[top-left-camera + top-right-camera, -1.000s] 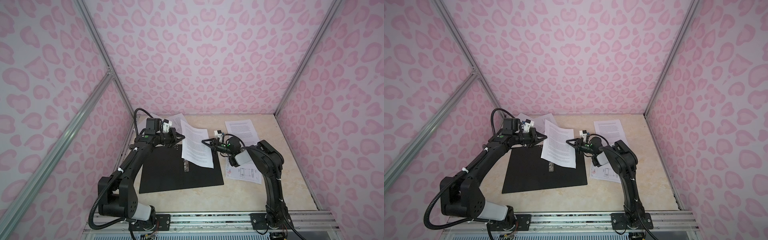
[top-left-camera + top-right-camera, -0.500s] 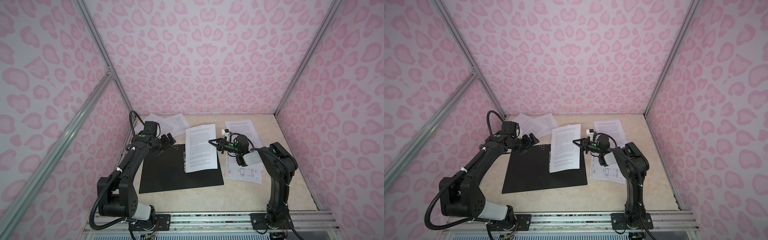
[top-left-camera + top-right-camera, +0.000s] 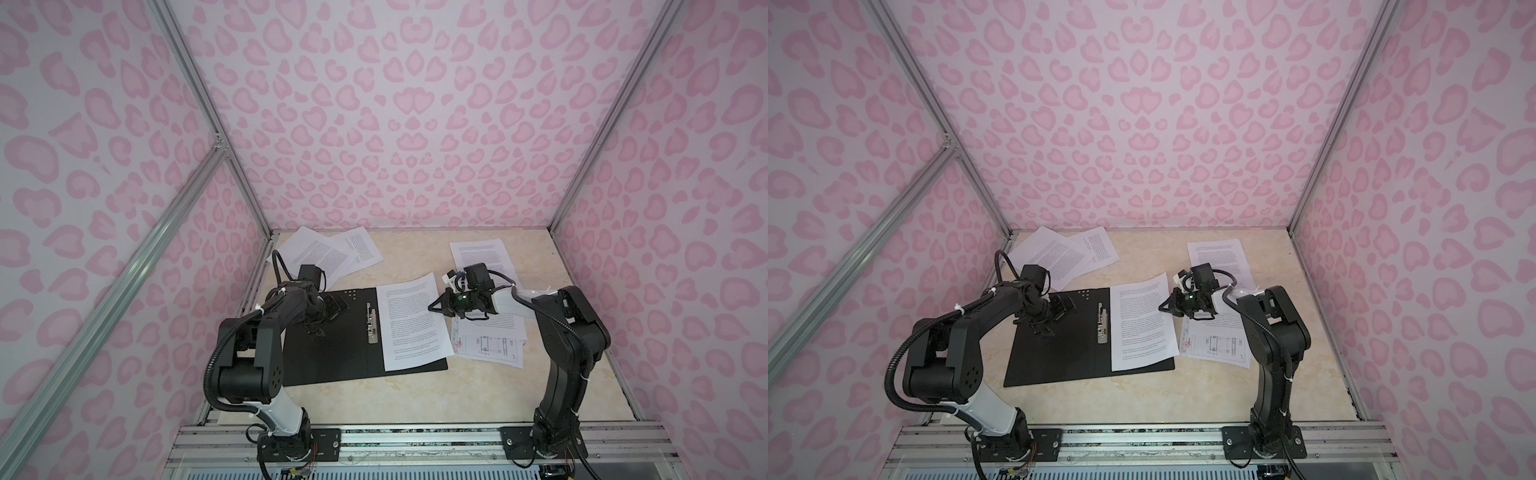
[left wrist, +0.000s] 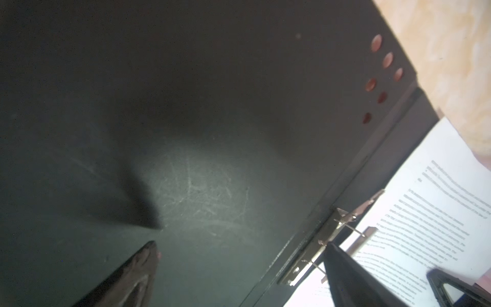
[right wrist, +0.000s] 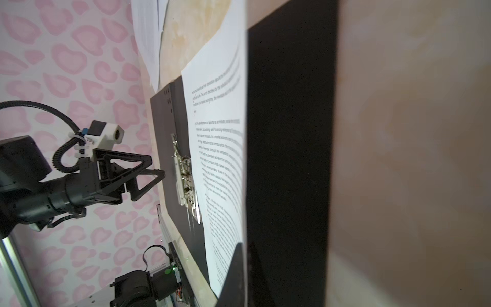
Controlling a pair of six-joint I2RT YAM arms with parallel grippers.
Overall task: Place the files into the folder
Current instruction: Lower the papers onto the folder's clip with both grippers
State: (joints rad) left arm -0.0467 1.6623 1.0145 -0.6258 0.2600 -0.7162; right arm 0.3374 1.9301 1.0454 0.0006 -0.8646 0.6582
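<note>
The folder (image 3: 324, 353) (image 3: 1050, 357) lies open on the table, black inside up, with its metal clip (image 3: 372, 322) along the spine. One printed file (image 3: 415, 324) (image 3: 1142, 324) rests on the folder's right half, its far end past the folder's edge. My right gripper (image 3: 434, 307) (image 5: 245, 265) is shut on this sheet's right edge. My left gripper (image 3: 328, 318) (image 4: 239, 265) hovers open over the bare left half (image 4: 212, 133), holding nothing. The right wrist view shows the sheet (image 5: 220, 133) edge-on between the fingers.
Two printed sheets (image 3: 328, 251) overlap at the back left corner. Another printed sheet (image 3: 478, 253) lies at the back right. A sheet with a line drawing (image 3: 490, 345) lies under my right arm, beside the folder. Pink patterned walls enclose the table.
My left gripper let go of the sheet, opened and drew back left over the folder's left half. The sheet swung straight and settled on the right half, with my right gripper shutting on its edge.
</note>
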